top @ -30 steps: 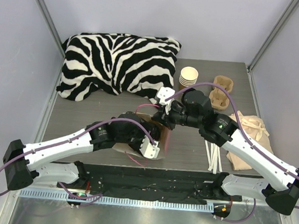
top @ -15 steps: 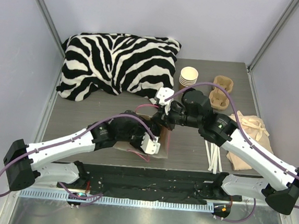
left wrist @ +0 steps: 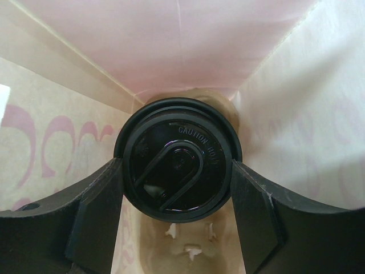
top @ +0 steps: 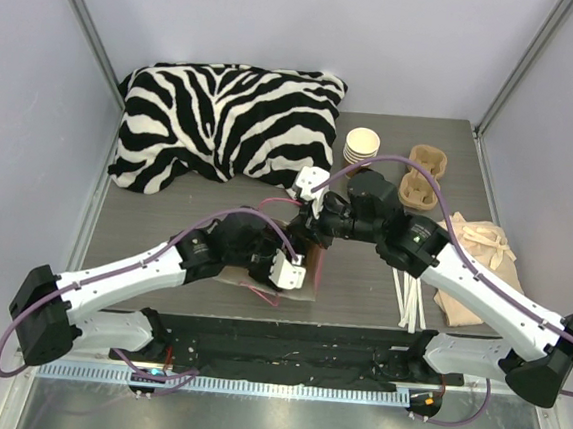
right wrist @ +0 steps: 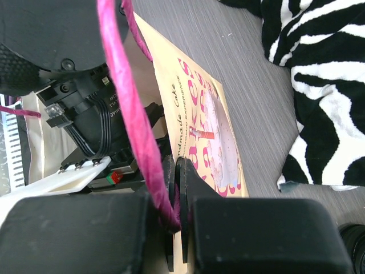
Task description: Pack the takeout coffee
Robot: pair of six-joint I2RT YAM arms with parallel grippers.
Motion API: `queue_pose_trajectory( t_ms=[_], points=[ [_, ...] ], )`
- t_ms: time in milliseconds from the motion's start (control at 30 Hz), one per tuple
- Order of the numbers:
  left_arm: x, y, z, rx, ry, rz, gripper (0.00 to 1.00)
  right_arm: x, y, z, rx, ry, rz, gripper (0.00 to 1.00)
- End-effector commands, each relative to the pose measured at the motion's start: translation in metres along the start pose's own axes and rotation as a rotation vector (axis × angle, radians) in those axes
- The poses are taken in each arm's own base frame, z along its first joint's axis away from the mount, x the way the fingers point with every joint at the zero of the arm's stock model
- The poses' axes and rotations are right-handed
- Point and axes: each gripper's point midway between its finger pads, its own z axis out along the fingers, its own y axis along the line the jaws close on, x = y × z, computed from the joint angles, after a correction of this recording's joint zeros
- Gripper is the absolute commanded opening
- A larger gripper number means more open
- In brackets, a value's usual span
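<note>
While the left arm lies low across the table (top: 135, 221), elbow out and wrist bent down into the mouth of the bag (top: 311, 274), its claw (left wrist: 177, 178) is spread about as wide as the coffee (left wrist: 178, 155) and presses the black lid's rim from both sides. The coffee hangs inside the bag, paper walls close around it. The right arm reaches in from the other side, forearm angled toward the middle, wrist rolled over. Its claw (right wrist: 177, 188) is nearly closed, pinching the bag's upper edge, with the pink handle (right wrist: 128, 108) draped across it.

From above, both wrists cover the bag's opening, so the coffee cannot be seen there. The lid hides the cup's body in the left wrist view. Something tan lies below it, too dim to identify.
</note>
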Motion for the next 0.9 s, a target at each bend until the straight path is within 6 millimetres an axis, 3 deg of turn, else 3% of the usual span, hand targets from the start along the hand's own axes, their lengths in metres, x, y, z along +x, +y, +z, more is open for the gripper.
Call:
queue_pose_trajectory(
  t_ms=[0, 300, 567, 867],
  points=[
    [-0.002, 0.001, 0.007, 0.01, -0.033, -0.018, 0.0, -0.031, 0.0, -0.004, -0.001, -0.086, -0.018, 0.01],
    [0.015, 0.003, 0.021, 0.029, 0.004, -0.036, 0.0, -0.028, -0.005, 0.0, 0.005, -0.074, 0.004, 0.01],
    [0.032, 0.003, 0.028, 0.076, 0.031, -0.117, 0.0, -0.021, -0.038, 0.0, 0.004, -0.048, 0.116, 0.01],
    [0.049, 0.008, 0.039, 0.202, 0.114, -0.276, 0.0, -0.012, -0.054, 0.009, -0.054, 0.006, 0.191, 0.01]
  ],
)
